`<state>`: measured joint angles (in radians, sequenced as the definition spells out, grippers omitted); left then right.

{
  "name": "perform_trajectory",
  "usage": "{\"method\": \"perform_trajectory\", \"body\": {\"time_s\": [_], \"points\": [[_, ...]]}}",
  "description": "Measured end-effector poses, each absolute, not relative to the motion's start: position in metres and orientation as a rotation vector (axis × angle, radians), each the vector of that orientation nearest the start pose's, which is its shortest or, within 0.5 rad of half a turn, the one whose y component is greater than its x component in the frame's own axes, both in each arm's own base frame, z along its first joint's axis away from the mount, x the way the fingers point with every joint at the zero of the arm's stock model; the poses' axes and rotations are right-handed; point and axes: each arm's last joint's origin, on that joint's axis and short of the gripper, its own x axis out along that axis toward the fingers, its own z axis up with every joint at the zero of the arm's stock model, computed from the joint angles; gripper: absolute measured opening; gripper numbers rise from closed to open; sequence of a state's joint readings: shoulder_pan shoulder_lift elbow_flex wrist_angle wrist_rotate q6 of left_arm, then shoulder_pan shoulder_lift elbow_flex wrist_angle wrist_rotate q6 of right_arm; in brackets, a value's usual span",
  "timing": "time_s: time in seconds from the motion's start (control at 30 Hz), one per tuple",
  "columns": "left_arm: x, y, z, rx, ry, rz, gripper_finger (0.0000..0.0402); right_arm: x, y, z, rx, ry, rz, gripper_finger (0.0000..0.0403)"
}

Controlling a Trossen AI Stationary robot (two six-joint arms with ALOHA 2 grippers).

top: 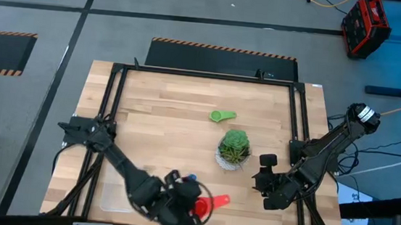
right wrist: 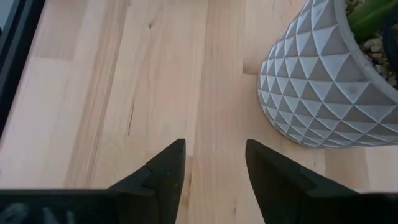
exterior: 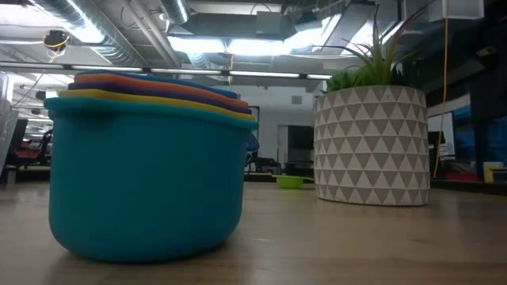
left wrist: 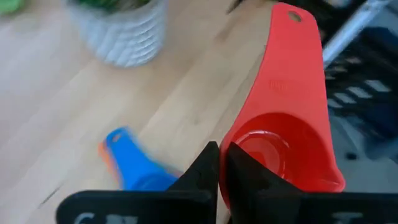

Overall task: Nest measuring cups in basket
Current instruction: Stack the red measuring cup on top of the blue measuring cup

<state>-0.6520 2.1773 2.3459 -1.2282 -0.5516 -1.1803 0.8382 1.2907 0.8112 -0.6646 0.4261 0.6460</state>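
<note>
My left gripper is at the table's near edge, shut on a red measuring cup, whose handle points toward the table's right. Beside it stands a stack of nested cups: a teal one outside, with yellow, orange and blue ones inside. The stack's blue handle shows past my left fingers. A green cup lies on the table beyond the plant. My right gripper is open, low over bare wood right of the plant pot. I cannot make out the clear basket. My left gripper pinches the red cup's bowl wall at the rim, to one side of the handle. One finger seems to be inside the bowl and the other outside. The fingers come slanting down from the near left. The cup looks lifted off the table and tilted.
A green plant in a white patterned pot stands mid-table between the two grippers, close to my right fingers. Open wood spreads over the left and far parts of the table. A black frame borders the table.
</note>
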Motion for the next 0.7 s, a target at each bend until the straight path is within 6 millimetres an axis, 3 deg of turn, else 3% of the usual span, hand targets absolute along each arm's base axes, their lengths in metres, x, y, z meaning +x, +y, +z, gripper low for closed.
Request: {"method": "perform_trajectory", "body": {"time_s": [0.27,0.47,0.7], "points": [[0.333,-0.271,0.325,-0.517,0.841,0.601,0.0006,0.164,0.165,0.212,-0.100,0.966,0.067,0.0173],[0.329,-0.272,0.307,-0.496,0.867,0.671,0.0007,0.164,0.165,0.213,-0.099,0.962,0.070,0.0173],[0.328,-0.272,0.269,-0.482,0.915,0.756,0.0007,0.165,0.165,0.213,-0.099,0.962,0.070,0.0173]]}}
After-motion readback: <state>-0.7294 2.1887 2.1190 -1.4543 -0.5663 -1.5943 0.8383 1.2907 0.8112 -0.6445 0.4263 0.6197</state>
